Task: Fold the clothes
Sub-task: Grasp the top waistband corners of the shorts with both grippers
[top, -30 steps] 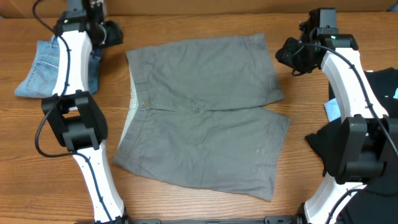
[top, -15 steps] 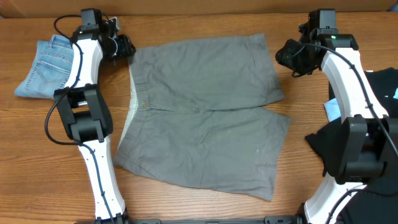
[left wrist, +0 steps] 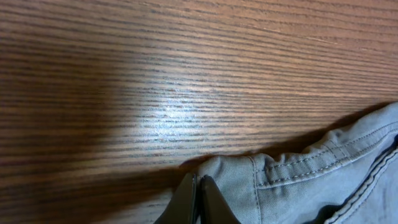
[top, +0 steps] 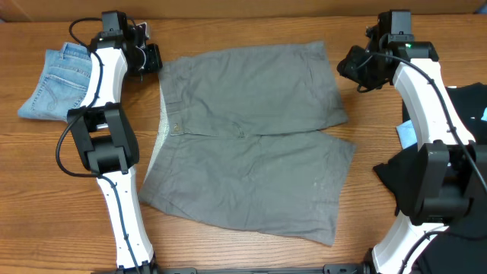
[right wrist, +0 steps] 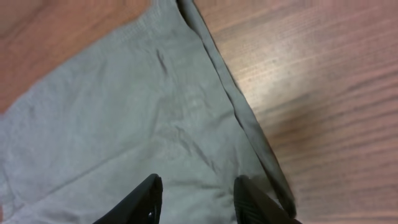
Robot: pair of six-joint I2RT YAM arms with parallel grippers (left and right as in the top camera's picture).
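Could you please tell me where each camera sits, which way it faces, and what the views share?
Overhead: fixed above the table, facing straight down on the grey shorts, denim shorts, left arm and right arm.
Left wrist: on the left arm, facing low across the wood at the shorts' waistband corner; its shut fingers show at the bottom.
Right wrist: on the right arm, facing down on a leg hem; its parted fingers show.
Shared: all three see the grey shorts.

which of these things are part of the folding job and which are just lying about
In the job: grey shorts; left end effector, shut at their waistband corner; right end effector, open over a leg hem.
Lying about: denim shorts, left; black clothes, right; both untouched.
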